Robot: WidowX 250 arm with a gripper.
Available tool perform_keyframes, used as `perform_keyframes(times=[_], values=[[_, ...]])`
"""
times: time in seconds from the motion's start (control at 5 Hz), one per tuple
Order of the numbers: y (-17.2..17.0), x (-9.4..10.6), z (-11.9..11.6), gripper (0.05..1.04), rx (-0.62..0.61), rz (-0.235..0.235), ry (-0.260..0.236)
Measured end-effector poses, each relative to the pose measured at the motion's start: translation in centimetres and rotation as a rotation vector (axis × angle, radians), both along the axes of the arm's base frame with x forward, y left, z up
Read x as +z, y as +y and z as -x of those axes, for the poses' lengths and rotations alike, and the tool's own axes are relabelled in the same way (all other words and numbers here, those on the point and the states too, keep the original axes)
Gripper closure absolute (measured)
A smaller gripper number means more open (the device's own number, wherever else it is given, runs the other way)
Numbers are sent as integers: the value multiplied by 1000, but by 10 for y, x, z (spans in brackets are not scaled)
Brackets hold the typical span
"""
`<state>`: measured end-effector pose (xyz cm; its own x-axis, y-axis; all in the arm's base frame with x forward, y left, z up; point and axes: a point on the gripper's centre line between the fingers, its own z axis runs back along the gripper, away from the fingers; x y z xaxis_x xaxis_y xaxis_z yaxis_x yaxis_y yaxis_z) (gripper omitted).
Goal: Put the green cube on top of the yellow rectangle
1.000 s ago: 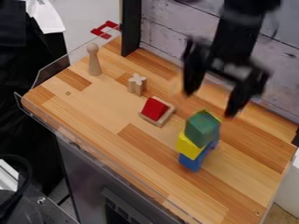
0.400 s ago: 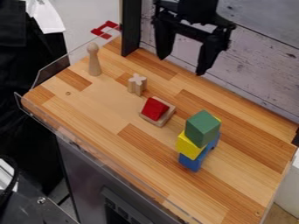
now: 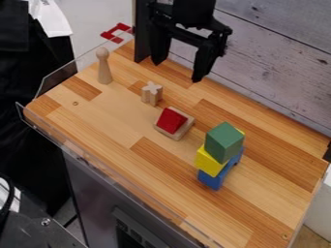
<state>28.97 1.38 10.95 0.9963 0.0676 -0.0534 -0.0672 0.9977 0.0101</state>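
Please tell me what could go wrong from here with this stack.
The green cube sits on the yellow rectangle, which itself rests on a blue block, so a knock to the table could perhaps topple all three. The open gripper hangs away from the stack; a low pass over it might clip the cube, its highest piece.

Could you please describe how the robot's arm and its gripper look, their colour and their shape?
The visible part of the arm is black and thick. The gripper is also black: a crossbar-like frame with an opening in it, and two chunky fingers that narrow toward their tips. I can see no coloured markings on either of them.
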Motion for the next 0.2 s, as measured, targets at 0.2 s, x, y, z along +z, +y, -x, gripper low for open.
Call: perform_keyframes(times=[0.2], values=[[9,-2,-8,84,27,-59,-47]])
